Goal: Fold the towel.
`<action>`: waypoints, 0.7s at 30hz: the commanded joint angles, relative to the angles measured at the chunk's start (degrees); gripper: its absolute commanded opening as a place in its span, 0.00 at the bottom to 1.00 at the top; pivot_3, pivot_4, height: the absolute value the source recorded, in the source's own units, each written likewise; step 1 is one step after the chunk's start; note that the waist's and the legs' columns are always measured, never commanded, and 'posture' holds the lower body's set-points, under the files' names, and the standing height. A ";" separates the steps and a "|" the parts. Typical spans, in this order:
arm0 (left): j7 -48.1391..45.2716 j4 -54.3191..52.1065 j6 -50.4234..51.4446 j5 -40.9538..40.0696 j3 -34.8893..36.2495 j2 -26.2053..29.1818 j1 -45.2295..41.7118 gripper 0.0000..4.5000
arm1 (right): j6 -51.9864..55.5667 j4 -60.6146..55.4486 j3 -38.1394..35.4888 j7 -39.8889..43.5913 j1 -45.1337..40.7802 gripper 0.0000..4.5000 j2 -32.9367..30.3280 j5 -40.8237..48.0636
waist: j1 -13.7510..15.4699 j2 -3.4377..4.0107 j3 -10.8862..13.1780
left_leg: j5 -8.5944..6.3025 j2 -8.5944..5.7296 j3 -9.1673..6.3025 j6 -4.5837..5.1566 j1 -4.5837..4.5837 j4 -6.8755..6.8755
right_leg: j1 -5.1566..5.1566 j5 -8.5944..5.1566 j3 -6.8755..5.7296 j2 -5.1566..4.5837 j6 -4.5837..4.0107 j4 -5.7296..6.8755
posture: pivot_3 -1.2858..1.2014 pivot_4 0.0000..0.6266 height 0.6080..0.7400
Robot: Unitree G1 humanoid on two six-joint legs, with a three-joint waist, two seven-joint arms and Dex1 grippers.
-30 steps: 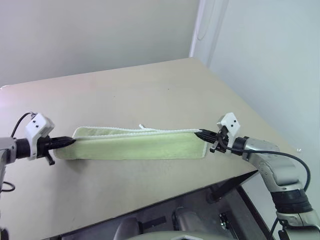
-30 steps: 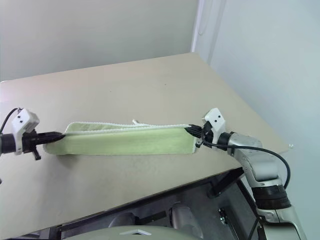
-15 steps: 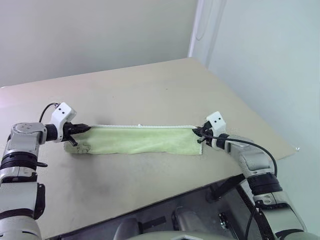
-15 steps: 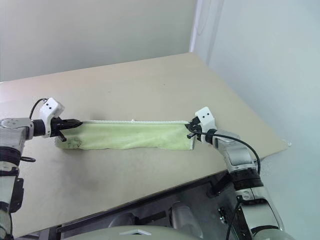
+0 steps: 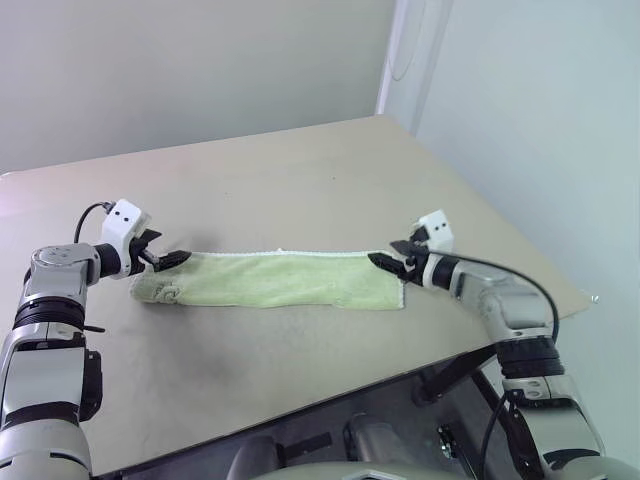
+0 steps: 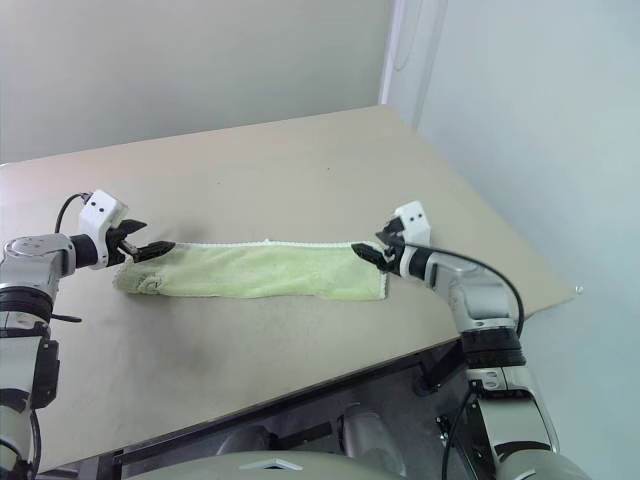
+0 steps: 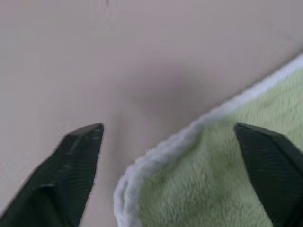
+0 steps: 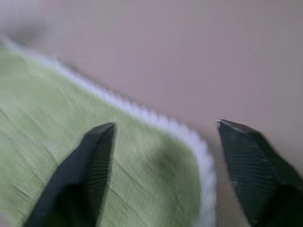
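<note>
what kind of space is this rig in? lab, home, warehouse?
Most likely a lab or test room, though not certain: a bare beige table set in a corner of plain pale walls, and the towel laid out flat on it as the single item.

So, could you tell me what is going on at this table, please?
The robot is folding a pale green towel, which lies as a long narrow strip on the table. The left tool sits at one end and the right tool at the other. Both are open, so the towel rests on the table, held by neither.
</note>
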 commanded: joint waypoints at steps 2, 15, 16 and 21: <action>-6.68 -16.25 7.01 -6.77 3.27 0.94 3.43 1.00 | 20.68 -7.24 -14.30 -6.28 -3.48 0.87 1.59 15.84 | 0.03 0.02 -0.01 | 0.00 0.00 0.00 0.00 -0.02 -0.01 | -0.01 0.00 -0.01 -0.02 -0.01 -0.01 | 0.52 0.00 1.00; -7.39 -54.84 25.24 -17.16 2.42 -0.58 24.85 1.00 | 46.96 -9.00 -32.29 -30.64 14.52 0.87 7.84 56.26 | -0.06 0.13 0.00 | 0.00 0.04 0.03 0.02 0.12 -0.09 | 0.10 -0.28 0.03 0.00 0.00 -0.03 | 0.52 0.00 1.00; -7.01 -55.40 25.49 -17.21 2.19 -0.91 25.08 1.00 | 46.96 -8.80 -31.99 -32.00 16.21 0.87 7.26 57.42 | -0.07 0.14 0.01 | 0.00 0.04 0.02 0.02 0.15 -0.10 | 0.26 -0.31 0.02 -0.01 -0.02 -0.08 | 0.52 0.00 1.00; -6.14 -56.00 25.54 -16.78 0.70 -2.29 24.82 1.00 | 44.48 -6.68 -30.00 -38.42 20.88 0.87 5.30 63.19 | -0.72 0.15 0.01 | 0.00 0.03 0.14 0.01 0.17 -0.03 | 0.39 -0.32 0.13 -0.01 -0.03 -0.14 | 0.52 0.00 1.00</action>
